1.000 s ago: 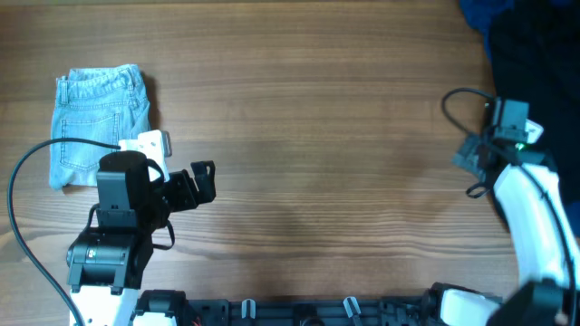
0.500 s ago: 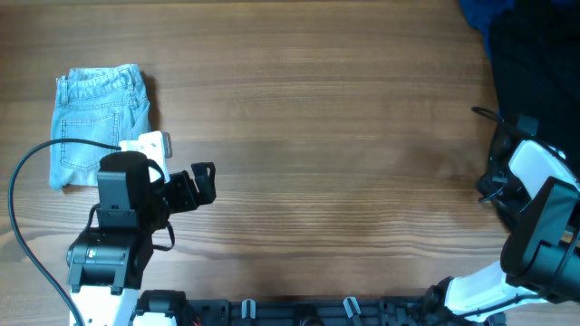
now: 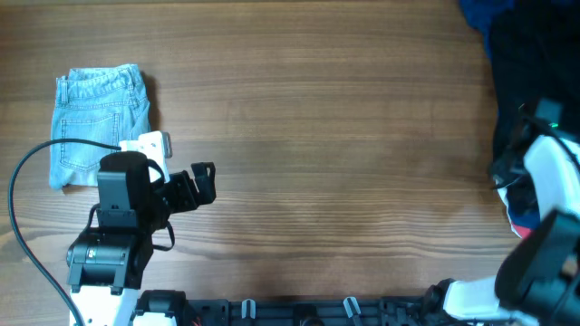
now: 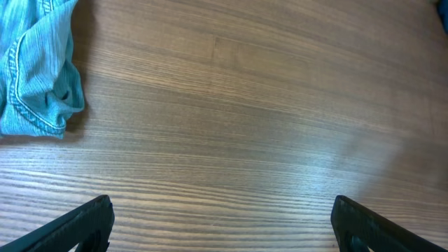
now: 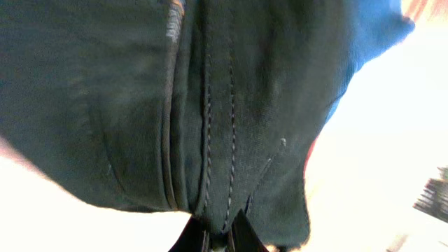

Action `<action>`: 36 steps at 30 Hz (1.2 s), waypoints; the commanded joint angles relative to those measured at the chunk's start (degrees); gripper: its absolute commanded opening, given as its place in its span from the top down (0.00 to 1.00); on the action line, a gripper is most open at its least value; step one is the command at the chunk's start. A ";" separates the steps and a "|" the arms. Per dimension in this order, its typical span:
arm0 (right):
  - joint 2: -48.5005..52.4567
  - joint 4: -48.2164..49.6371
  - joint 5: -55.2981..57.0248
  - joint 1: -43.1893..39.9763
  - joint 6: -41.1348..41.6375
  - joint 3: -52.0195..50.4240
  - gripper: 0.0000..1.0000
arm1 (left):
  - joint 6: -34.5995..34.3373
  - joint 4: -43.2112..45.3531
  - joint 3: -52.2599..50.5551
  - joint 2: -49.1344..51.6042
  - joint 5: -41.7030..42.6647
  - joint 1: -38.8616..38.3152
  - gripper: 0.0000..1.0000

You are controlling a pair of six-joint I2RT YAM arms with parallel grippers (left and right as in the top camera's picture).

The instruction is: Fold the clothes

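A folded pair of light denim shorts (image 3: 98,122) lies at the table's far left; its edge shows in the left wrist view (image 4: 35,77). My left gripper (image 3: 201,181) hovers to the right of and nearer than the shorts, jaws wide open (image 4: 222,210) over bare wood with nothing between them. A heap of dark clothes (image 3: 535,63) fills the right edge. My right arm (image 3: 546,172) reaches over that heap. In the right wrist view my right gripper (image 5: 218,234) is shut, pinching a stitched seam of a dark garment (image 5: 210,105).
A blue garment (image 3: 476,11) lies at the top right corner of the heap and shows beside the dark one (image 5: 374,35). A red and white patch (image 3: 517,222) peeks out under the right arm. The wooden table (image 3: 335,136) spans the middle.
My right arm has swung toward the right edge and nearer, over the dark heap, and its jaws have shut on the dark garment. The left arm and the shorts have not moved.
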 commanded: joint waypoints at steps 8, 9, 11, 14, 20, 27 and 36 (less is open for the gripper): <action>-26.71 -6.23 -38.10 30.21 -23.98 11.39 0.96 | -0.28 0.02 1.22 -0.20 0.92 0.17 0.00; -25.99 -5.53 -38.12 34.29 -23.04 11.37 0.95 | -0.28 0.02 1.22 -0.20 0.92 0.17 0.00; -23.71 -3.19 -38.03 40.41 -20.41 11.04 0.95 | -0.28 0.04 1.22 -0.20 0.90 0.17 0.00; -15.61 1.14 -38.12 47.76 -17.53 10.91 0.95 | -0.28 0.04 1.22 -0.20 0.90 0.17 0.00; -8.11 2.75 -38.05 51.63 -14.95 11.23 0.50 | -0.31 0.00 1.22 -0.20 1.18 0.17 0.00; -23.32 -3.41 -23.12 40.02 -3.80 12.66 0.23 | -4.87 1.95 1.20 1.70 11.13 0.15 0.00; -24.09 -16.15 -18.67 19.32 5.53 12.63 0.20 | -5.68 17.25 1.20 30.08 10.45 -15.72 0.10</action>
